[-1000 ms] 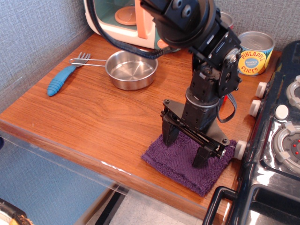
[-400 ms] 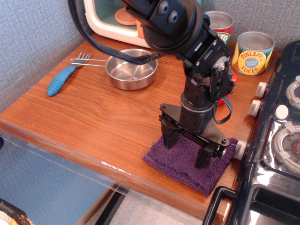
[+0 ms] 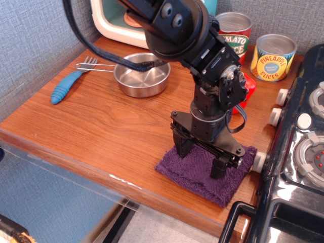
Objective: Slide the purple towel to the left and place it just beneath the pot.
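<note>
The purple towel [image 3: 196, 177] lies flat near the front right of the wooden table, close to the stove. My gripper [image 3: 201, 160] points straight down with its jaws spread wide, and both fingertips [image 3: 183, 150] rest on the towel's top. It is open and not clamped on the cloth. The pot [image 3: 142, 75], a shallow steel pan with a thin wire handle pointing left, sits at the back left of the table. It is well apart from the towel, up and to the left of it.
A blue-handled fork [image 3: 66, 86] lies left of the pot. A tomato can [image 3: 234, 29] and a pineapple can [image 3: 273, 56] stand at the back right. A red object [image 3: 249, 87] shows behind the arm. A toy oven [image 3: 119, 23] is at the back, and a black stove [image 3: 304, 152] on the right.
The arm's upper part has leaned to the left, uncovering the tomato can. The fingertips stay planted on the towel, which has barely shifted.
</note>
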Controlling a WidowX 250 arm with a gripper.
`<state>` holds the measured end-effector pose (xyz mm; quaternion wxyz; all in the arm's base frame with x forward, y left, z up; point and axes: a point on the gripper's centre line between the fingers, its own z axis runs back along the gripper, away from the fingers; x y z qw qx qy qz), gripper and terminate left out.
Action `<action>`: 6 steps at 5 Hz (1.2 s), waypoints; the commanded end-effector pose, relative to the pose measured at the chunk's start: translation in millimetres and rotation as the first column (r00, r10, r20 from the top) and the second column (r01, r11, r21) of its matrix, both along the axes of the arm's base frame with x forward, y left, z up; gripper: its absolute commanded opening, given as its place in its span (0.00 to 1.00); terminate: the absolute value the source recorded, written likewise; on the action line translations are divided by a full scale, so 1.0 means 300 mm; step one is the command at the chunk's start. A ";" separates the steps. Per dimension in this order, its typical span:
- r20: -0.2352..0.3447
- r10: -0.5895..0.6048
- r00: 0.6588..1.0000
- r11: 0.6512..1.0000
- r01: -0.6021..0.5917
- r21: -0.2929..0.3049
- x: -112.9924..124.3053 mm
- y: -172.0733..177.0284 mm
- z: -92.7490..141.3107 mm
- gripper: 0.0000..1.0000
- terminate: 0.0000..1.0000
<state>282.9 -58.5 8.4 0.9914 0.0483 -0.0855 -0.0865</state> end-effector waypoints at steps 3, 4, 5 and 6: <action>-0.044 0.114 0.992 0.991 -0.111 0.072 -0.014 0.343 0.010 1.00 0.00; -0.042 0.124 0.991 0.990 -0.121 0.074 -0.023 0.447 0.032 1.00 0.00; -0.055 0.159 0.986 0.985 -0.155 0.072 -0.036 0.546 0.051 1.00 0.00; -0.058 0.180 0.982 0.982 -0.176 0.063 -0.039 0.613 0.078 1.00 0.00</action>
